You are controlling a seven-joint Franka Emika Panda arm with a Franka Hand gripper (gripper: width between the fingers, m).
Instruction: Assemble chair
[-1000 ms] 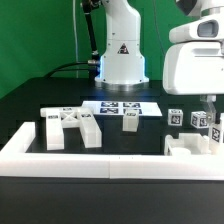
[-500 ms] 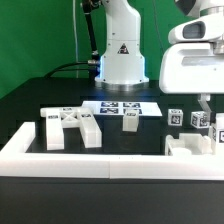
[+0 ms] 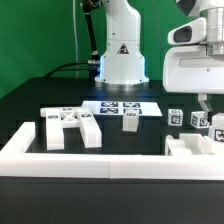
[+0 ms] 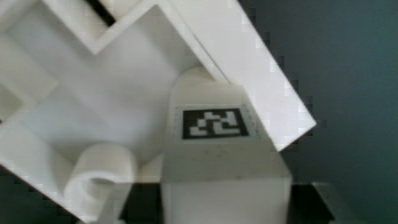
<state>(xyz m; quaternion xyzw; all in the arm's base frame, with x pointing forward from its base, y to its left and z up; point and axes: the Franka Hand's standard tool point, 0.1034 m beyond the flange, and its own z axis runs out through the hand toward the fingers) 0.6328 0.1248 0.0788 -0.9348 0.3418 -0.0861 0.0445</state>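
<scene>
In the wrist view a white square chair leg (image 4: 217, 150) with a black-and-white tag stands between my gripper's (image 4: 224, 206) dark fingers, which press on both its sides. Behind it lies a white chair part with angled ribs (image 4: 107, 70). In the exterior view the gripper (image 3: 204, 106) hangs at the right, over several small tagged white parts (image 3: 197, 121) and a white blocky part (image 3: 190, 147). The X-braced frame (image 3: 70, 126) lies at the exterior view's left. One tagged leg (image 3: 131, 120) stands in the middle.
The marker board (image 3: 120, 106) lies in front of the robot base (image 3: 122, 60). A long low white rail (image 3: 90, 160) runs along the near side and up the left. A green backdrop stands behind.
The arm's hand has stayed in place at the exterior view's right but has turned a good way. The parts on the table have not moved.
</scene>
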